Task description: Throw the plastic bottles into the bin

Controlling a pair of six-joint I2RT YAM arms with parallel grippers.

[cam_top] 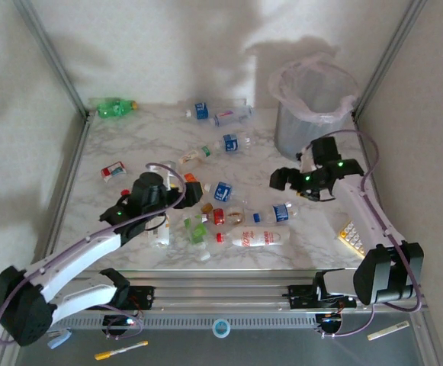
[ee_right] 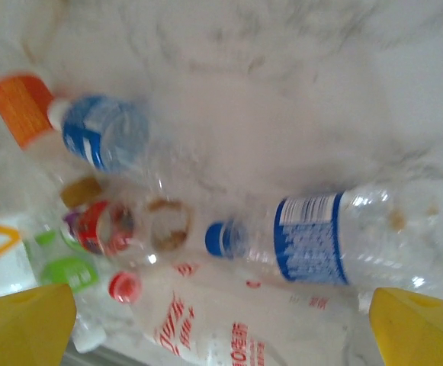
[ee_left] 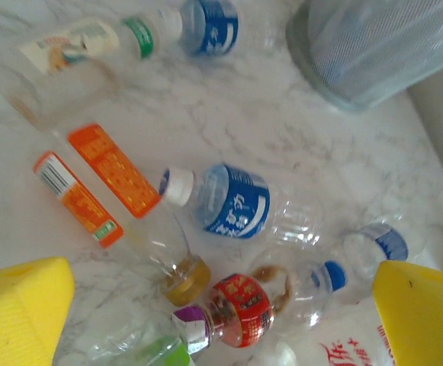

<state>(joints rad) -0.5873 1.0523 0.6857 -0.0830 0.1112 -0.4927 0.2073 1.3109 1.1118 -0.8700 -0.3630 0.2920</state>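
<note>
Several plastic bottles lie scattered on the marble table [cam_top: 160,137]: a green one [cam_top: 114,107] at the far left, blue-labelled ones [cam_top: 229,142] in the middle, and a cluster near the front. The grey bin [cam_top: 312,114] with its whitish bag stands at the far right. My left gripper [cam_top: 192,195] hangs open over the cluster. Between its yellow fingers [ee_left: 19,313] I see a red-labelled bottle [ee_left: 240,309], with a blue-labelled one [ee_left: 232,202] and an orange-labelled one [ee_left: 99,183] beyond. My right gripper [cam_top: 284,181] is open above a red-lettered clear bottle [ee_right: 206,328] and a blue-capped bottle [ee_right: 320,236]. Nothing is held.
A beige calculator [cam_top: 352,236] lies at the front right beside the right arm. Metal frame posts and white walls close in the table on three sides. The bin's mesh wall [ee_left: 381,46] fills the upper right corner of the left wrist view.
</note>
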